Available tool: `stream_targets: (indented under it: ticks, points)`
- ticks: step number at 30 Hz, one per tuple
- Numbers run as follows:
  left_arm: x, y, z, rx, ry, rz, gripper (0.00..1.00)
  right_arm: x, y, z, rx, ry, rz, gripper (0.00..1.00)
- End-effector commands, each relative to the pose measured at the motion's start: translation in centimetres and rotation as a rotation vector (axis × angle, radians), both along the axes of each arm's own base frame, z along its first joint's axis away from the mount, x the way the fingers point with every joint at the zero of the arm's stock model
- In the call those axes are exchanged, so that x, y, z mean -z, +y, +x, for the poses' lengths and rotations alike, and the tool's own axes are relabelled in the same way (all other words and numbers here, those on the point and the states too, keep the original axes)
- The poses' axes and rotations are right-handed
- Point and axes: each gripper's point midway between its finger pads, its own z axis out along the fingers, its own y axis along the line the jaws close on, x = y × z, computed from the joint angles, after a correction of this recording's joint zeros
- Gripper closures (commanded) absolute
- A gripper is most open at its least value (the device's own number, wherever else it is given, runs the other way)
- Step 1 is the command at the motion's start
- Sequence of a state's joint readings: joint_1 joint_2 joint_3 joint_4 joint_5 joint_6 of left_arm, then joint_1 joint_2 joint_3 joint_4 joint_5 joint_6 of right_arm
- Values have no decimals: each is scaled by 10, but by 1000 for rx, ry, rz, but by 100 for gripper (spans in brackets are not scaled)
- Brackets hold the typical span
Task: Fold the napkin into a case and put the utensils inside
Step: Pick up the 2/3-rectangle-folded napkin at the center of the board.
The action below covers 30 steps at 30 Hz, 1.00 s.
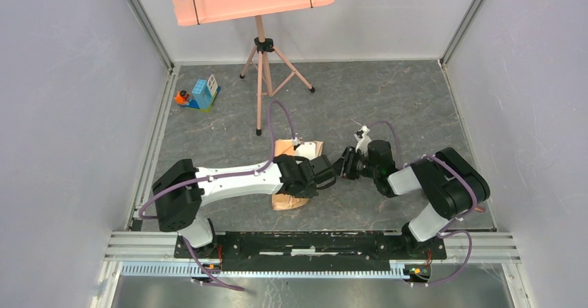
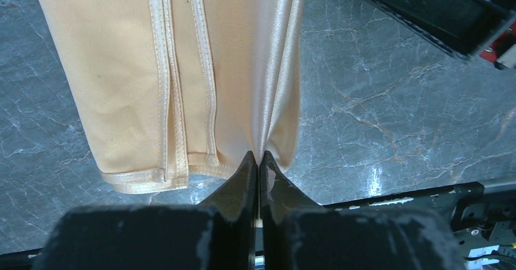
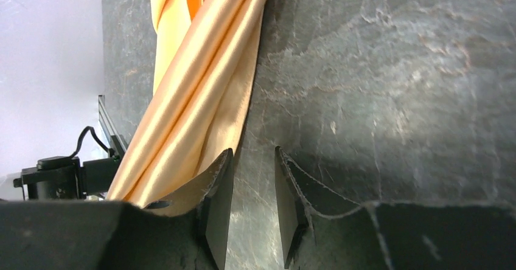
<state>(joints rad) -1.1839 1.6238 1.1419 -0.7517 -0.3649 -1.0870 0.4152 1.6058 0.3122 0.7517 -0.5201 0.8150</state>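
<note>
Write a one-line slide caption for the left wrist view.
Left gripper shut on a pinched fold of the peach napkin over the grey marbled table.

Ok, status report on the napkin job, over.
Left gripper shut on napkin edge. Right gripper open, nothing between, napkin alongside it. No utensils in view. Stand and toy blocks at back, apart from napkin.

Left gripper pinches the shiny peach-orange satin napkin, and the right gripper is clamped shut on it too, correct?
Not quite. The right gripper is open, grey marbled table between its jaws, the napkin beside one finger, per the right wrist view. The left gripper does pinch it.
</note>
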Motion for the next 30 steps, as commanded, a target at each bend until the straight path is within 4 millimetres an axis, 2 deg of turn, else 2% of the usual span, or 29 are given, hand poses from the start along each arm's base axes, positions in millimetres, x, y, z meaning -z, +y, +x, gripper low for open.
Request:
stream_targets:
  ticks: [1, 4, 10, 13, 16, 18, 21, 25, 26, 30]
  points:
    - [-20, -1, 10, 0, -63, -46, 98, -9, 16, 16, -18, -35, 32, 65]
    - [-23, -1, 12, -2, -68, -52, 98, -12, 24, 21, -21, -34, 53, 70]
    - [-24, -2, 13, 3, -67, -54, 98, -16, 22, 19, 22, -15, 111, 65]
    - [-25, -1, 13, 6, -68, -56, 98, -28, 17, 8, 16, -16, 182, 58]
    - [-23, -3, 12, 19, -58, -61, 98, -50, 13, -8, -7, -33, 278, 44]
    - [-22, -8, 11, 36, -43, -76, 98, -48, 9, -18, -18, -22, 259, 35]
    - [-15, -18, 8, 64, -9, -93, 97, -41, 5, -33, -37, -3, 225, 33]
    - [2, -28, 1, 112, 75, -79, 90, -30, -6, -36, -27, -27, 134, 34]
    - [6, -31, 0, 125, 90, -71, 86, -23, -9, -36, -30, -23, 96, 34]
    - [16, -33, -6, 172, 134, -24, 69, -23, -18, -33, -13, -37, 74, 35]
